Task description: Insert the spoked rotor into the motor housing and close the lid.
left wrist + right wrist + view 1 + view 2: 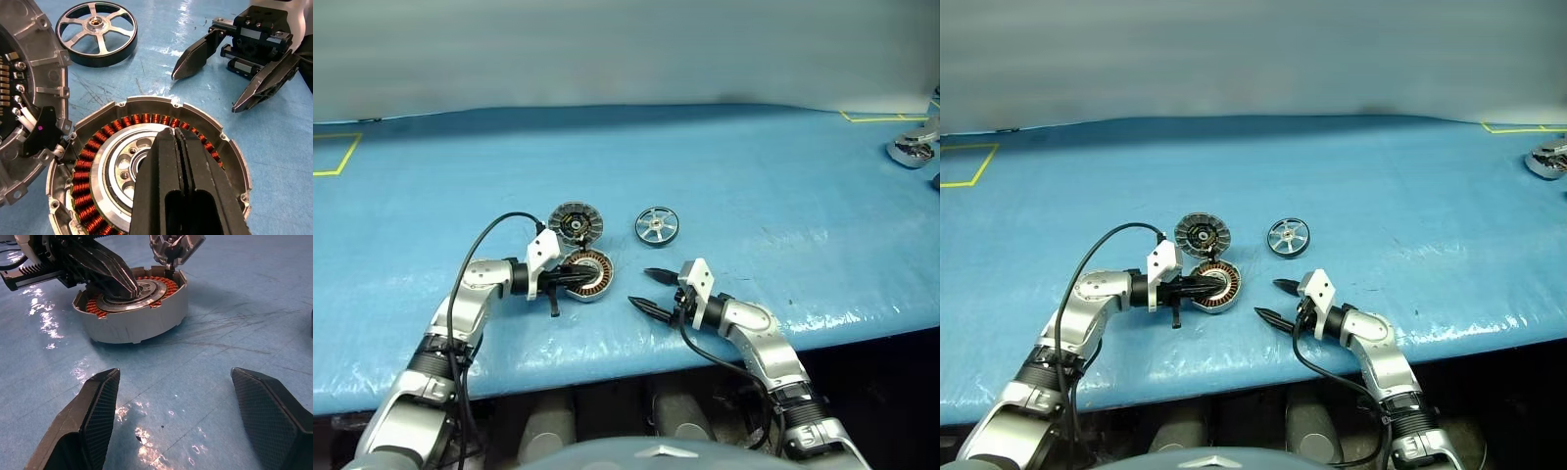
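The motor housing [591, 275] sits on the blue table with its copper windings [132, 120] facing up. Its hinged lid [576, 223] lies open just behind it, ribbed inner face and dark centre showing. The spoked rotor [657, 225] lies flat on the table to the right of the lid, apart from both grippers. My left gripper [172, 133] is shut with nothing between its fingers, its tips over the housing's pale centre [129, 291]. My right gripper [638, 287] stands open just right of the housing, low over the table and pointing at it, holding nothing [173, 377].
The table's front edge runs close below both grippers. Another metal motor part [913, 149] lies at the far right edge. Yellow tape marks [337, 154] sit at the far left and far right corners. Open blue surface stretches behind the lid and rotor.
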`<state>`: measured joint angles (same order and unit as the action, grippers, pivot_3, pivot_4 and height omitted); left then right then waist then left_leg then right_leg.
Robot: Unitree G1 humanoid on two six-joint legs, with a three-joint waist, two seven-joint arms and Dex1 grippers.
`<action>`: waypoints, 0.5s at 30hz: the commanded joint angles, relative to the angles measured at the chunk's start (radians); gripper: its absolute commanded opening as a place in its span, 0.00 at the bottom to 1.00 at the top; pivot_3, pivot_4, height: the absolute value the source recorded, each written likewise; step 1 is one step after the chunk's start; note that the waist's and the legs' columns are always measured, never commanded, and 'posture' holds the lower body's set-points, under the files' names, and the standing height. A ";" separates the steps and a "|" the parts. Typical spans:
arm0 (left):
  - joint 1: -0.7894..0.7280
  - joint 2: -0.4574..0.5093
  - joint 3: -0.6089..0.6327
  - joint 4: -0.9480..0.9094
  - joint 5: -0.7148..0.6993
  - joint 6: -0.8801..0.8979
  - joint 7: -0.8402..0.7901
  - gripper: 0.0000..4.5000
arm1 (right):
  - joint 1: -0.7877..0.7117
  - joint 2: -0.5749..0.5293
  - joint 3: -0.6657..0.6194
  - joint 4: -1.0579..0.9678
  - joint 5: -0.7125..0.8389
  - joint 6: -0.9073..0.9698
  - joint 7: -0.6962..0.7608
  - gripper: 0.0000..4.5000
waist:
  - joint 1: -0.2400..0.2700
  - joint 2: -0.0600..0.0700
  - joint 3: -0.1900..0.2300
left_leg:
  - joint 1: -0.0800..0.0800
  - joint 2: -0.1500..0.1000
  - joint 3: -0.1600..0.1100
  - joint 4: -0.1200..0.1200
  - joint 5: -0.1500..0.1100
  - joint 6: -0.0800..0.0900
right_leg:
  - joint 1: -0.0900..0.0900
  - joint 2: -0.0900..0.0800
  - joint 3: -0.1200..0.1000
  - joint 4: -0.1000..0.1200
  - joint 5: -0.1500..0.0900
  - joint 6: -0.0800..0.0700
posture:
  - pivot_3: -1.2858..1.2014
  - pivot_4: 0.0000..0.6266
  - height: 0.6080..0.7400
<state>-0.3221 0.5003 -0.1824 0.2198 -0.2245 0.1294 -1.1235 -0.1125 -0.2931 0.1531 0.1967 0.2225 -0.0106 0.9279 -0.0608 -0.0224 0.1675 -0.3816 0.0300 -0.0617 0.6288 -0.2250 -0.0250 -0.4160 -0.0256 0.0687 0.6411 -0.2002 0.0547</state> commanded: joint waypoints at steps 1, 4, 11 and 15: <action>0.004 0.008 -0.009 -0.010 0.022 0.009 0.012 0.01 | -0.002 -0.002 0.001 -0.016 0.000 -0.015 -0.006 0.85 | 0.000 0.000 0.000 | 0.000 0.000 0.000 0.000 0.000 0.000 | 0.000 0.000 0.000 0.000 0.000 0.000 | 0.52 0.24 1.00; 0.008 -0.008 0.021 -0.024 -0.021 0.010 0.008 0.01 | -0.003 -0.003 0.002 -0.017 -0.001 -0.014 -0.009 0.85 | 0.000 0.000 0.000 | 0.000 0.000 0.000 0.000 0.000 0.000 | 0.000 0.000 0.000 0.000 0.000 0.000 | 0.52 0.24 1.00; -0.010 -0.078 0.156 -0.099 -0.219 0.092 0.023 0.01 | -0.009 -0.004 0.007 -0.017 0.005 -0.010 -0.006 0.85 | 0.000 -0.001 0.000 | 0.000 0.000 0.000 0.000 0.000 0.000 | 0.000 0.000 0.000 0.000 0.000 0.000 | 0.52 0.24 1.00; -0.017 -0.058 0.135 -0.099 -0.183 0.095 0.021 0.01 | -0.017 -0.002 0.009 -0.012 0.004 -0.011 -0.005 0.85 | -0.001 -0.001 0.000 | 0.000 0.000 0.000 0.000 0.000 0.000 | 0.000 0.000 0.000 0.000 0.000 0.000 | 0.52 0.24 1.00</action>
<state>-0.3279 0.4333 -0.0454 0.1497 -0.4112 0.2205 -1.1000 -0.1147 -0.2963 0.1606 0.1961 0.2200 -0.0122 0.9181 -0.0619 -0.0231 0.1679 -0.3819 0.0299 -0.0617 0.6292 -0.2250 -0.0250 -0.4160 -0.0255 0.0689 0.6410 -0.2002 0.0548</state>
